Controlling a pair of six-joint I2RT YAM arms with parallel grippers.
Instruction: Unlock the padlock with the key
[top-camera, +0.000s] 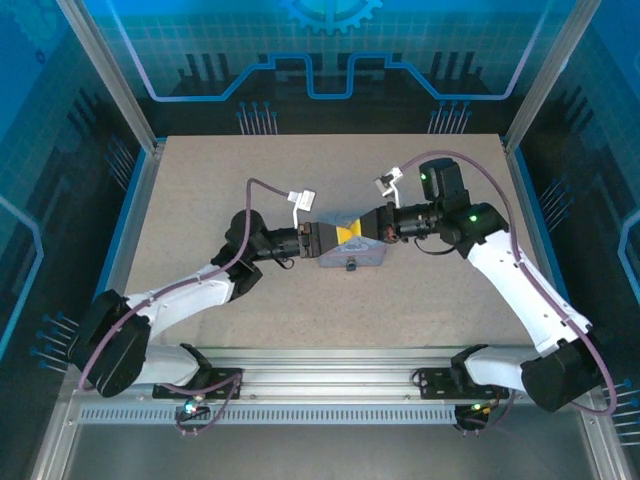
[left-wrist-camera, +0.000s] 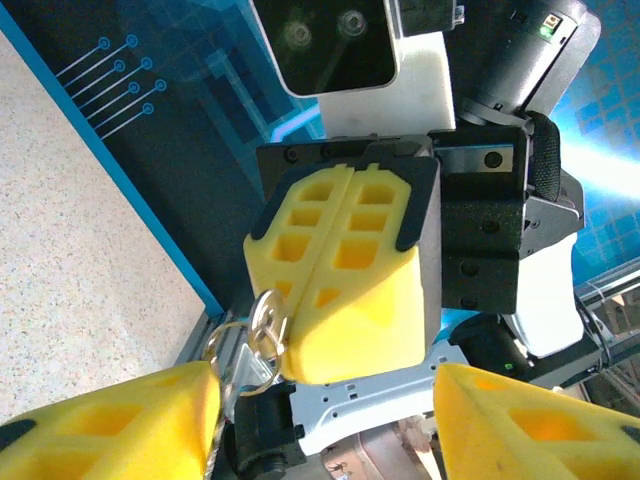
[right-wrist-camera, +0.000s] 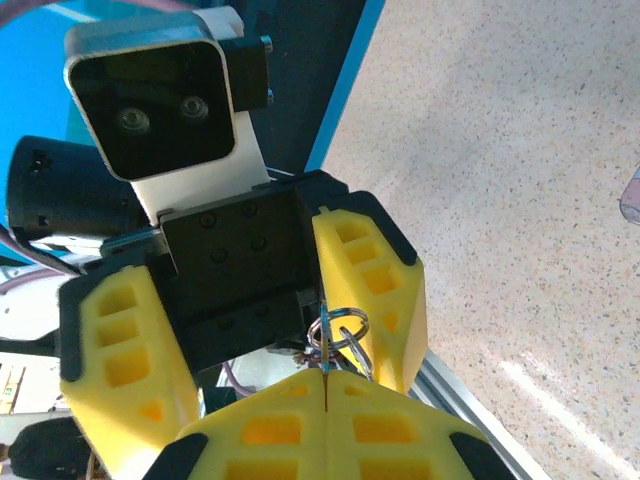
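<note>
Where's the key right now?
The key is pinched at the tip of the shut right claw, above mid-table in the top view, just inside the open left claw.

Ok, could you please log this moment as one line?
right gripper: shut on key | left gripper: open, facing it | both over tin

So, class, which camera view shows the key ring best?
The left wrist view: the key ring hangs in full from the shut right gripper, the key pinched between its fingertips. The right wrist view catches just the ring's loops above the fingers. In the top view it is too small to tell.
</note>
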